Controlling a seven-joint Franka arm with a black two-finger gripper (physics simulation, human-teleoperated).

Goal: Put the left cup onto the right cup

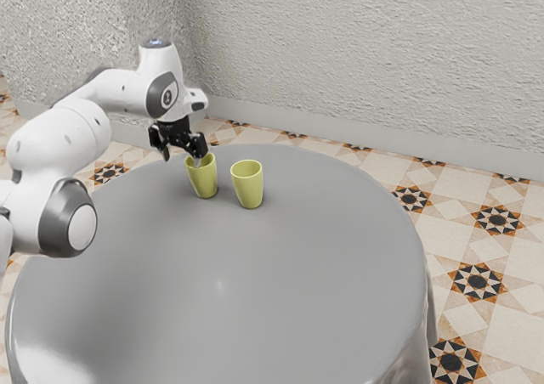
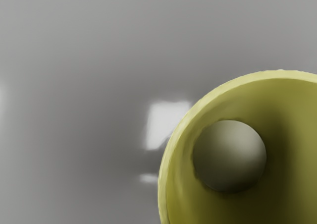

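Observation:
Two yellow-green cups stand near the far side of a round grey table (image 1: pixel 255 290). The left cup (image 1: pixel 204 182) leans slightly, its rim tipped toward the arm. My gripper (image 1: pixel 197 157) comes down on the arm-side part of that rim and is not yet shut on the left cup's wall. The right cup (image 1: pixel 247 184) stands upright just to the exterior view's right, a small gap away from the left one. In the wrist view the left cup's open mouth and inner wall (image 2: pixel 292 115) sit right under my hand, with the grey table (image 2: pixel 74 60) around it.
The tabletop spreads wide toward the front and the exterior view's right. Patterned floor tiles (image 1: pixel 476 231) and a rough white wall (image 1: pixel 382 53) lie beyond the table's edge.

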